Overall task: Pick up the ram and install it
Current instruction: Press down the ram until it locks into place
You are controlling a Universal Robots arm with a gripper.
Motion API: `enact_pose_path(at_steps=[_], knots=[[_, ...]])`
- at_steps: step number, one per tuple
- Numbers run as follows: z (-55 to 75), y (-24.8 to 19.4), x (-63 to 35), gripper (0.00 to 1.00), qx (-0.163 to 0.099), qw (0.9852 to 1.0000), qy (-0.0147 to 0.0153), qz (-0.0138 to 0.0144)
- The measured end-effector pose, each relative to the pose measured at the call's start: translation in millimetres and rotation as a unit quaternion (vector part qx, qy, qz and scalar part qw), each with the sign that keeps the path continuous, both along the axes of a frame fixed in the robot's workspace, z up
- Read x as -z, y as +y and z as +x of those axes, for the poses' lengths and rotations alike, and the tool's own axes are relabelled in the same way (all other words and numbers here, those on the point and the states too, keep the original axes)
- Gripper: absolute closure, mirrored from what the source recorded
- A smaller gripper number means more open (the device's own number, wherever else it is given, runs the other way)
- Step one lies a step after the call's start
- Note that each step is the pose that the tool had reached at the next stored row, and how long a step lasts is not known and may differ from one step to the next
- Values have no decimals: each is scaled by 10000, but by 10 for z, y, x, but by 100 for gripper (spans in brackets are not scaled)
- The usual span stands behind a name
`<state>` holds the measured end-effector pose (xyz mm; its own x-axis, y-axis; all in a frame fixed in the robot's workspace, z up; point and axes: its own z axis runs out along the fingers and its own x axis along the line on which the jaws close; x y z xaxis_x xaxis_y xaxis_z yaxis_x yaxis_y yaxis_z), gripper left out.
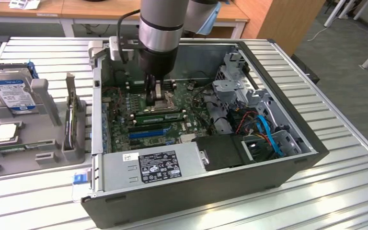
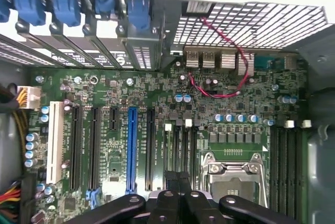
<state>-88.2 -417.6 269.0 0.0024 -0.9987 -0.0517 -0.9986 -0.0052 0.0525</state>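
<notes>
While the arm reached down into the open computer case [image 1: 280, 148], the tool [image 1: 153, 96] hung low over the motherboard [image 1: 139, 115] with its fingers [image 2: 178, 195] pressed together, nothing visibly between them. In the wrist view the tool [image 2: 179, 187] sat just above the narrow black memory slots [image 2: 178, 150], beside the empty silver processor socket [image 2: 235, 174]. A ram [image 1: 161, 115] stick lay seated in a slot on the board, just near of the tool in the exterior view, with blue slots [image 1: 149, 133] nearer still. On the exterior view's left, outside the case, a grey holder [image 1: 56, 148] on the bench [image 1: 337, 187] carried a hard drive [image 1: 11, 91], a square processor [image 1: 4, 132] and an upright green board [image 1: 72, 117].
</notes>
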Motion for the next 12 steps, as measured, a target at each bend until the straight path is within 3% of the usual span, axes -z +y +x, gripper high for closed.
enact_pose_path(at_steps=[12], knots=[[0,0,-232,90,0,10000,0,0]])
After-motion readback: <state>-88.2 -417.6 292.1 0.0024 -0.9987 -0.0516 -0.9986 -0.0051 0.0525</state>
